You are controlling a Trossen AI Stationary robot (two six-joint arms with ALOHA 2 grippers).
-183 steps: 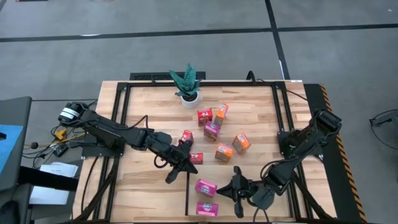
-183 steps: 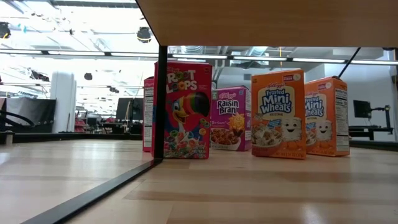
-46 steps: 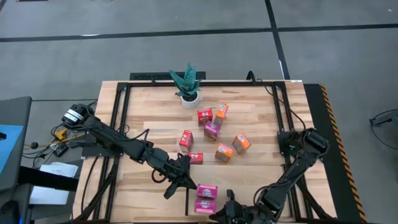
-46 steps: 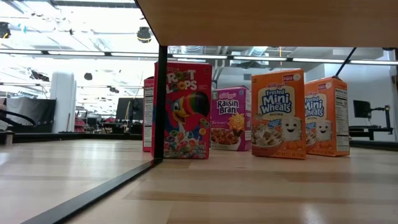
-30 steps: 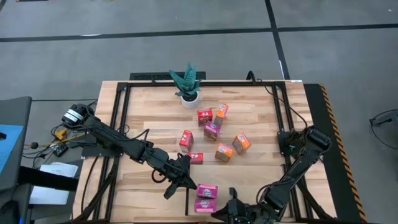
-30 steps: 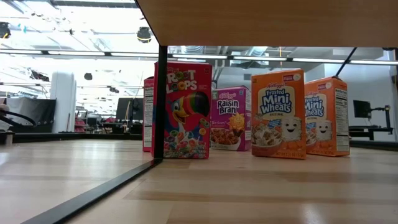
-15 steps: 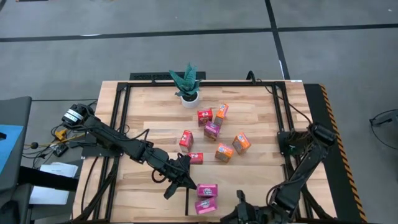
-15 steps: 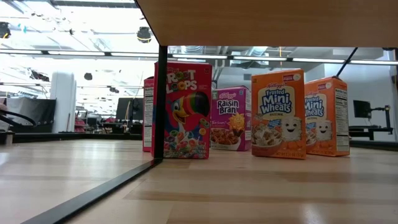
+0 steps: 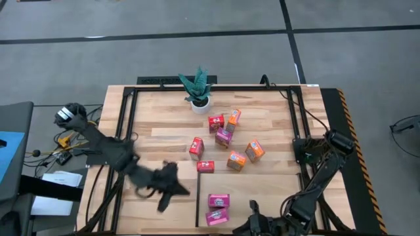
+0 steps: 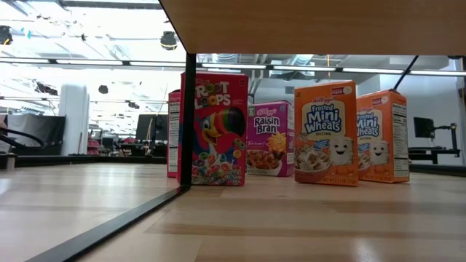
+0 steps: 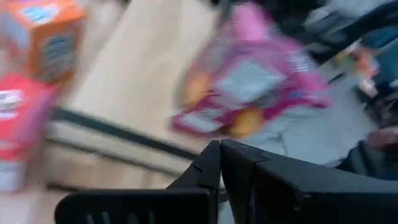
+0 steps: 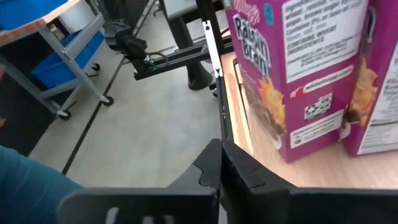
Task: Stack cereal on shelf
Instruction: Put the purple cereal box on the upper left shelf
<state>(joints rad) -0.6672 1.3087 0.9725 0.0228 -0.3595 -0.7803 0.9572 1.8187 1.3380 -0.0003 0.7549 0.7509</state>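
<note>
We see the left gripper [image 9: 162,204] hovering over the tabletop's [image 9: 151,124] near-left part, jaws pressed together on nothing. The right gripper [image 9: 252,208] sits at the near edge, fingers likewise closed and empty. Two magenta cereal boxes [image 9: 218,208] stand side by side on the shelf [image 9: 262,190] by its near-left corner, while seven more boxes [image 9: 226,141] are scattered mid-table.

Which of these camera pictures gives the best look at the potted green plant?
The high view: the potted plant shows whole from above, leaves and white pot, at the table's far edge beyond the cereal boxes. The low view shows only upright boxes under the shelf, no plant. Neither wrist view shows it either.
</note>
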